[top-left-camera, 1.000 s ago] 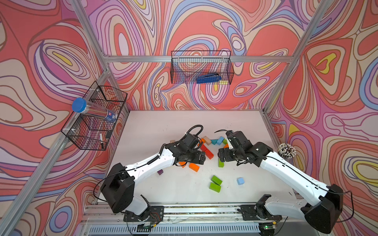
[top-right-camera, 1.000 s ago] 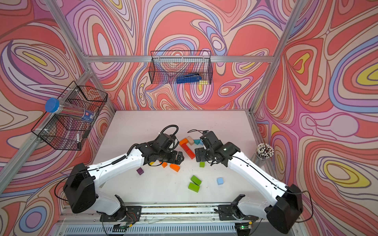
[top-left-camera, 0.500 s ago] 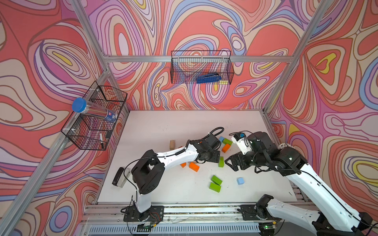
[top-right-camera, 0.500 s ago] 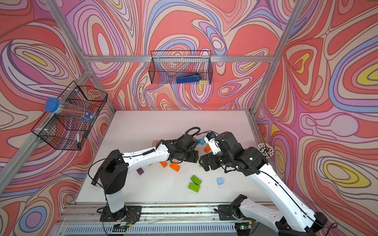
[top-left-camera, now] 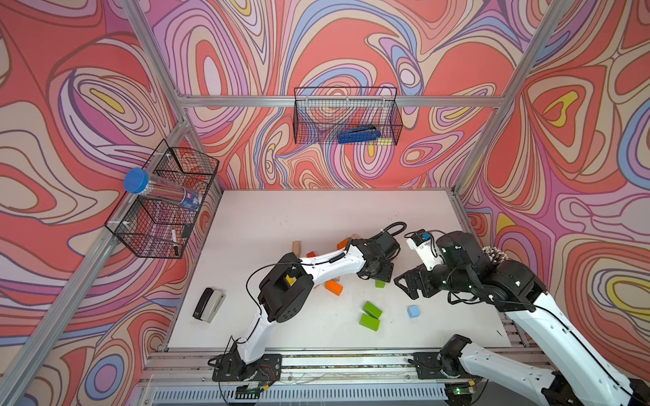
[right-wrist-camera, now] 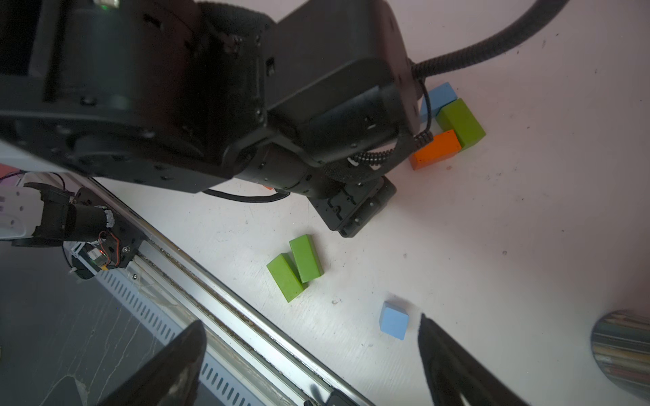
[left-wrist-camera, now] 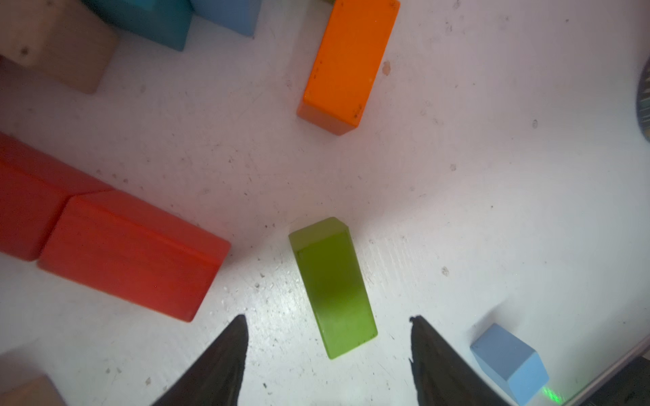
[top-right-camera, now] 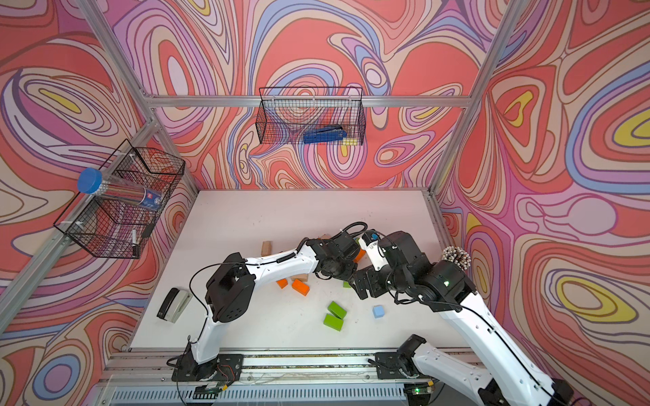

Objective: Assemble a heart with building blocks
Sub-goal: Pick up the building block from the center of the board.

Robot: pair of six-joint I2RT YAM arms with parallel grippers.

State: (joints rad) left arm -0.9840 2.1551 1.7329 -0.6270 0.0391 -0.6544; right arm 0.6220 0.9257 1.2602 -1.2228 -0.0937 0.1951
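Your left gripper hangs low over the table, fingers spread and gripping nothing; the right gripper is spread wide too, empty, and held higher.

Of the painted wooden building blocks near the left hand, the biggest are two red wooden bricks, touching each other, outboard of one finger. A long orange wooden brick lies well ahead of the fingertips; the small green wooden brick lies flat with its near end between the fingertips, touching neither and slightly skewed to them. Ahead of the right hand a pair of green wooden bricks touch side by side; a light blue wooden cube sits just off one fingertip.

I judge these blocks light, rigid and hard to damage; the paint looks smooth, so a shallow pinch may slip. Take the green brick across its narrow width, on its two long flat sides near mid-length, once you have squared the wrist to it. No heart shape shows yet, though much of the pile is hidden from above.

The cell is tight, with swirl-patterned walls and an aluminium frame on three sides; the white tabletop looks flat, hard and scuffed, so nudged blocks will probably slide. A black-and-grey stapler lies well apart from both hands.
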